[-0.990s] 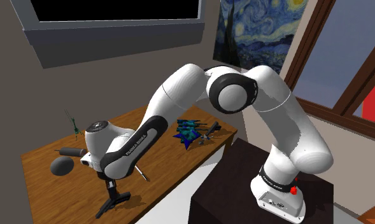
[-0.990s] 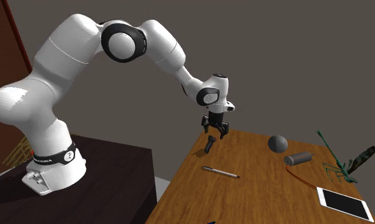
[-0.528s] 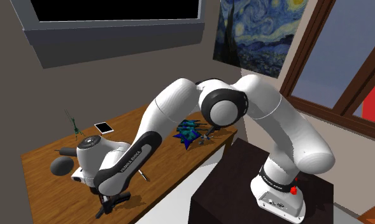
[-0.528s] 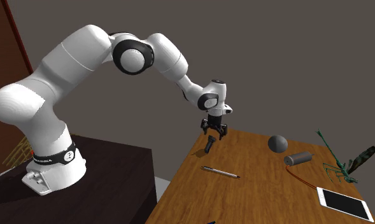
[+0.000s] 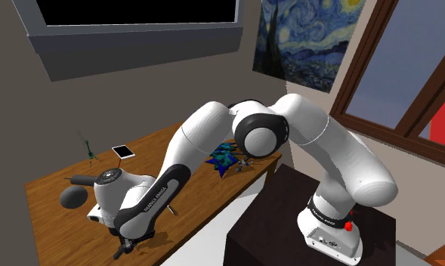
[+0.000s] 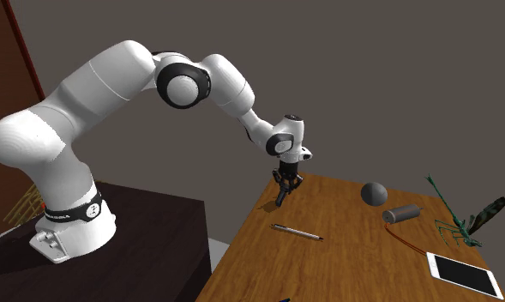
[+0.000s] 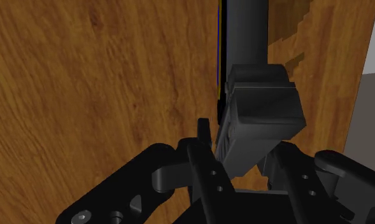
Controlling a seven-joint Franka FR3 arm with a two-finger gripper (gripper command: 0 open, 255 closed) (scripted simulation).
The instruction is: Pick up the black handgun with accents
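The black handgun [image 7: 263, 109] lies on the wooden table [image 7: 84, 76] close to its edge, a thin blue-and-yellow line running along its barrel. My gripper [image 7: 240, 153] is down over it, fingers pressed against both sides of the gun's thick rear part. In the second exterior view the gripper [image 6: 284, 181] points straight down at the table's far left corner, with the handgun [image 6: 280, 197] showing dark just under the fingertips. In the shoulder view the gripper [image 5: 128, 244] sits low at the table's front edge, and the white wrist hides the gun.
On the table [image 6: 353, 249] lie a pen [image 6: 296, 231], a grey ball [image 6: 375, 193], a grey cylinder [image 6: 401, 214], a green insect figure [image 6: 454, 219] and a white phone [image 6: 465, 274]. A blue spiky object [image 5: 224, 159] sits near the dark stand [image 5: 288, 227].
The hand has dropped from above the table down onto the handgun, and the fingers, wide apart before, have closed against its sides.
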